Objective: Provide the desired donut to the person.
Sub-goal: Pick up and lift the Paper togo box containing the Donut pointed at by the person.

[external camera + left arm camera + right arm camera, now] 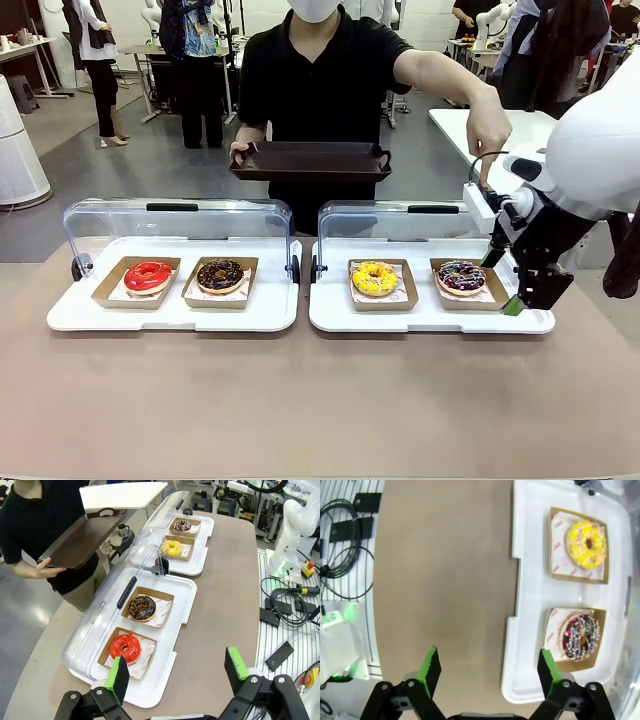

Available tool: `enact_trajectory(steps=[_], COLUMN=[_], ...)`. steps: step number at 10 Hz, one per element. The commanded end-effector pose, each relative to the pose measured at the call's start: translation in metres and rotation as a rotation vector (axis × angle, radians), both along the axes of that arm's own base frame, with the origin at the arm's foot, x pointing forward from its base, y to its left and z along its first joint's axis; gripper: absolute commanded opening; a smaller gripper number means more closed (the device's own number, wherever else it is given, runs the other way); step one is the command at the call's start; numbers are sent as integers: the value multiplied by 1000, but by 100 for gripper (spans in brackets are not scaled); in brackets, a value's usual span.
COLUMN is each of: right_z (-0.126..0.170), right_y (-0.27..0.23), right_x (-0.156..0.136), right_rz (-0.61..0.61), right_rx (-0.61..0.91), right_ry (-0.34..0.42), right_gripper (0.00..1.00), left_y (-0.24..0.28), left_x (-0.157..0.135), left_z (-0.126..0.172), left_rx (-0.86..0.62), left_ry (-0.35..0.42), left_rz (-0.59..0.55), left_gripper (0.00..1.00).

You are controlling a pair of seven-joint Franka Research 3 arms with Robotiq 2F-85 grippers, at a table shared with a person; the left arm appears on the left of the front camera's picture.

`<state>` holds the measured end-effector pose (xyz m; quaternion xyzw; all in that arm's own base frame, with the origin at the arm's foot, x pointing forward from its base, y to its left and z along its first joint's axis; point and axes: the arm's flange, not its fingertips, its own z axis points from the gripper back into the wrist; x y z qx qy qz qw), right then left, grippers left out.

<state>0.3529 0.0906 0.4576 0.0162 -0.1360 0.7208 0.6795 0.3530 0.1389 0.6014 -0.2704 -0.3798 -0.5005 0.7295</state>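
Front view: the person's hand points down over the sprinkled chocolate donut, which lies at the right end of the right white tray, with the clear hinged lid raised behind it. The right gripper hangs just beside that donut, jaws spread wide and empty. The left gripper is likewise wide and empty, held high and well away from the red-glazed donut.
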Motion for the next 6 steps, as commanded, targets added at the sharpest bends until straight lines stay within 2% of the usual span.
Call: enact_trajectory(steps=[1,2,6], right_z=[-8,0,0], right_y=[-3,0,0], right_x=[9,0,0], right_rz=[-56,0,0], right_rx=[-27,0,0], right_ry=[12,0,0], right_gripper=[100,100,100], left_y=[3,3,3], left_x=[-1,-1,-1], left_z=[1,1,1], left_rx=[-8,-8,-8], left_ry=[2,2,2], left_rz=[-6,-6,-6], left_gripper=[100,100,100])
